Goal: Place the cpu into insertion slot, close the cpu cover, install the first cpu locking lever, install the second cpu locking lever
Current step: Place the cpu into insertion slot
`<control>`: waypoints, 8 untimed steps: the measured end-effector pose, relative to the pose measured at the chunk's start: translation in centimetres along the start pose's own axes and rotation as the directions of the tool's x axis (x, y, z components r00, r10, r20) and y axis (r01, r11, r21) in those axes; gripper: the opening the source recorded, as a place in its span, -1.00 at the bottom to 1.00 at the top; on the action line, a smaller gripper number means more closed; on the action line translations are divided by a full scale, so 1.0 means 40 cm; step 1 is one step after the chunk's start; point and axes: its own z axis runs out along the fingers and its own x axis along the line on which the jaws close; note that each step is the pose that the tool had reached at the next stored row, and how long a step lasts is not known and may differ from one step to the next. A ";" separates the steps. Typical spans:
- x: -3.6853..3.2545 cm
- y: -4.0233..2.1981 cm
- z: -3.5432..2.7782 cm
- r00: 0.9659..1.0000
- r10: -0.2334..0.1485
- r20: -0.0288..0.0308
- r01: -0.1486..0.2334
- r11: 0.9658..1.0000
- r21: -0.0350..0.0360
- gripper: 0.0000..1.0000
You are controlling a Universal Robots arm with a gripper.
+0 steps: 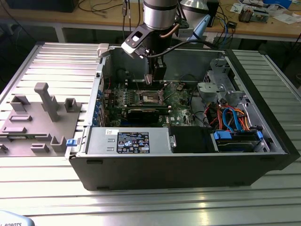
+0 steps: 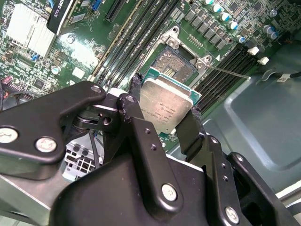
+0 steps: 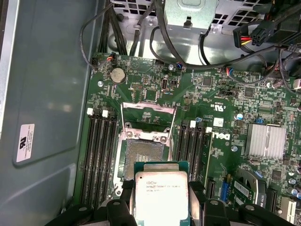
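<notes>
While gripper (image 2: 164,104) holds cpu (image 3: 161,197), memory slots (image 3: 99,155) flank socket (image 3: 143,151).

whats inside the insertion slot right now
The insertion slot looks bare inside, with no chip seated in it. The cpu, clamped in the gripper, covers the slot's near edge in the first wrist view, so that strip cannot be seen.

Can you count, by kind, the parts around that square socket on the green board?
Square silver-topped cpu chip: 1
Dark square insertion slot, silver-rimmed: 1
Thin silver cpu cover frame, open: 1
Round silver coin battery: 1
Total: 4
</notes>
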 end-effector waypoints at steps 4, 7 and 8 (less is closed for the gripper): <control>0.000 0.000 0.001 1.000 0.000 0.000 0.000 1.000 0.000 0.09; 0.000 0.000 0.009 1.000 0.000 0.000 0.000 1.000 0.000 0.09; 0.000 0.000 0.009 1.000 0.000 0.000 0.000 1.000 0.000 0.09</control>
